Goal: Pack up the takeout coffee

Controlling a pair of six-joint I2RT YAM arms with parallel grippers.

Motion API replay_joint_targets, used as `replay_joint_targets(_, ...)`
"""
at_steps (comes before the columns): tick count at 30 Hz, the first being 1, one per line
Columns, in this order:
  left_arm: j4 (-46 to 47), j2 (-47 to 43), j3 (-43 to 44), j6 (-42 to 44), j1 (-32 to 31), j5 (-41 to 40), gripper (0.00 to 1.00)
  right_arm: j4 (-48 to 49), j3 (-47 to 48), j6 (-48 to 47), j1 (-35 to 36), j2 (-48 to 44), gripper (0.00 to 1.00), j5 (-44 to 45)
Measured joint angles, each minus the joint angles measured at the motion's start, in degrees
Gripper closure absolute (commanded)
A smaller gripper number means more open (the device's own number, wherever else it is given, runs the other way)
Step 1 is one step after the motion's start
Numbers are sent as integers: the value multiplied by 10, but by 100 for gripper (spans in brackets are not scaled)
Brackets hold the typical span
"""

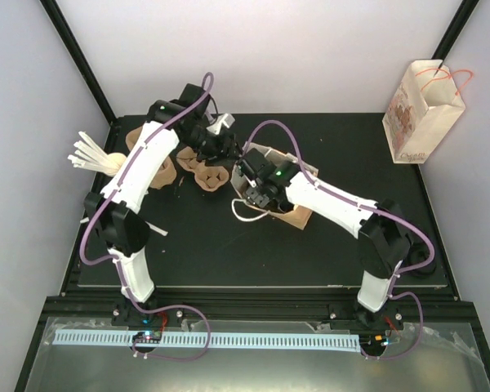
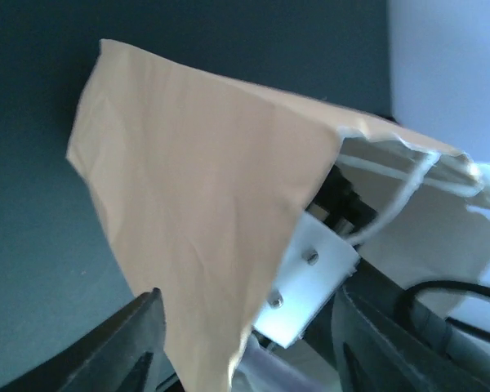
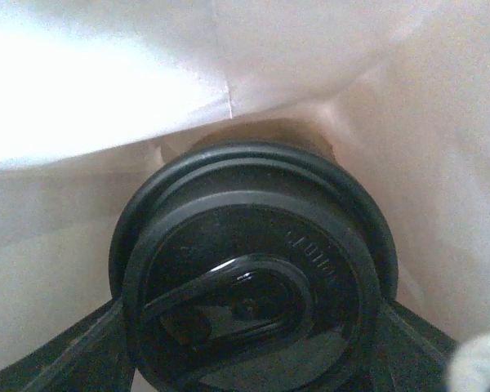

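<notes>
The takeout coffee shows only in the right wrist view as its black round lid (image 3: 253,278), which takes up the lower middle of the frame; the cup body is hidden below it. It is inside the brown paper bag (image 1: 292,214), whose pale inner walls (image 3: 408,122) surround it. My right gripper (image 3: 253,359) is shut on the cup, with a finger (image 3: 73,351) on each side, and reaches into the bag's mouth (image 1: 253,189). My left gripper (image 1: 227,151) is at the bag's rim, jaws apart, with the bag's brown wall (image 2: 196,188) hanging between them (image 2: 245,351).
Brown cup carriers (image 1: 204,170) lie at the back left under the left arm. White stirrers (image 1: 88,152) stick out at the far left. A second, printed paper bag (image 1: 420,110) stands at the back right. The bag's white handle (image 1: 247,216) sticks out from the rim, above the mat.
</notes>
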Motion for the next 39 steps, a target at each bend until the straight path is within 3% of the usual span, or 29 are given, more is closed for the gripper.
replay_joint_targets(6, 87, 0, 0, -76, 33, 46, 16, -2, 53, 10, -44, 36, 52, -37)
replay_joint_targets(17, 236, -72, -85, -163, 60, 105, 14, -66, 176, 56, -99, 116, 53, -83)
replay_joint_targets(35, 206, -97, -140, -136, 55, 129, 14, -29, 205, 71, -140, 151, 52, -115)
replay_joint_targets(38, 202, -97, -146, -131, 55, 129, 14, -23, 203, 71, -141, 148, 47, -113)
replay_joint_targets(39, 200, -97, -146, -129, 55, 129, 14, -22, 203, 71, -141, 147, 40, -112)
